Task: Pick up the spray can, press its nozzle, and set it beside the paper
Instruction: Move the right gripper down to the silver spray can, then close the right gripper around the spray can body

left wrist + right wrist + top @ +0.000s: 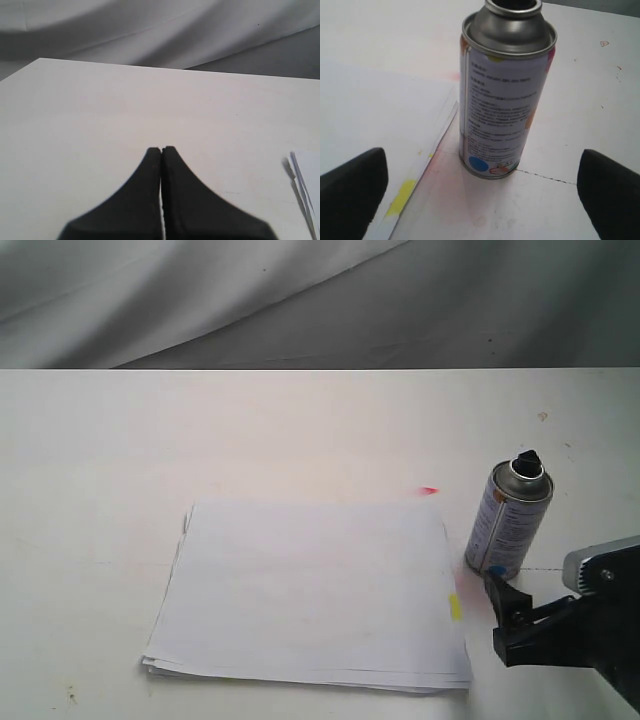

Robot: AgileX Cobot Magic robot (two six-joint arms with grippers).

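The spray can stands upright on the white table, just right of the paper, a flat white stack with a yellow mark on its right edge. Its black nozzle tops the silver dome. In the right wrist view the spray can stands ahead of my right gripper, whose jaws are wide open and empty; the nozzle is cut off there and the paper lies alongside. My right gripper sits just in front of the can. My left gripper is shut, empty, over bare table.
A small red mark lies on the table behind the paper. A grey cloth backdrop hangs past the table's far edge. A thin crack runs across the tabletop by the can's base. The paper's corner shows in the left wrist view.
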